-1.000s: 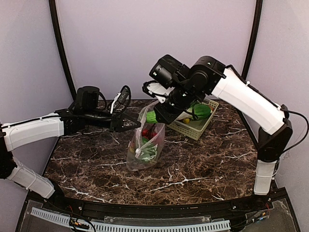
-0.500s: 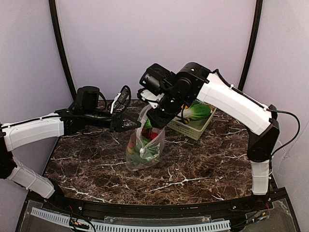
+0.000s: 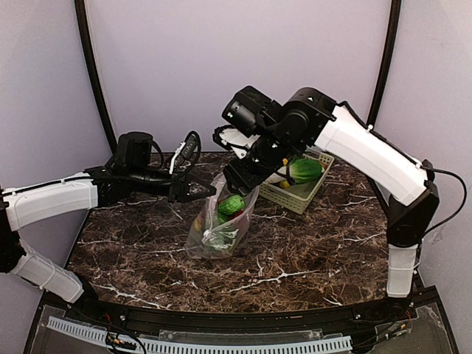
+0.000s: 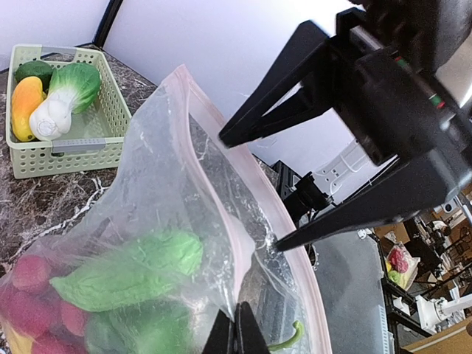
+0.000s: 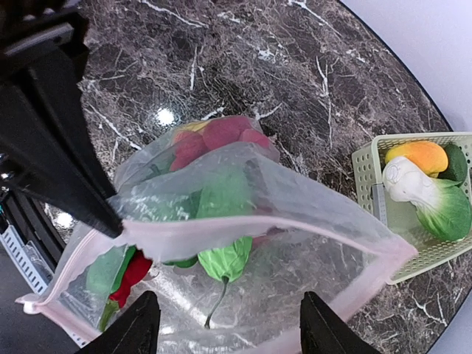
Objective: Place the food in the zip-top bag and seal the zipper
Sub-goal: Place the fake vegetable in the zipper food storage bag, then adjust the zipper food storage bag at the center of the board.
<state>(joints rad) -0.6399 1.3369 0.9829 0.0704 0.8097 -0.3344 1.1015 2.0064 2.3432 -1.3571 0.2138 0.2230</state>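
The clear zip-top bag (image 3: 214,237) stands on the table with its mouth open upward. My left gripper (image 3: 212,190) is shut on the bag's rim by the pink zipper strip (image 4: 198,103), as the left wrist view (image 4: 236,335) shows. My right gripper (image 3: 245,179) is open and empty just above the mouth (image 5: 236,328). Inside the bag lie a green pepper (image 5: 225,258), a red chili (image 5: 133,271) and red tomatoes (image 5: 214,136). The zipper (image 5: 243,237) is unsealed.
The pale green lattice basket (image 3: 291,195) stands to the right of the bag. It holds a white-green bok choy (image 5: 428,200), a yellow-orange piece (image 5: 424,156) and a dark green piece (image 4: 33,71). Dark marble table (image 3: 310,258) lies all round.
My right gripper dipped to the bag's mouth with a green piece, then opened and rose. The green pepper now lies inside the bag, which has sagged lower and wider.
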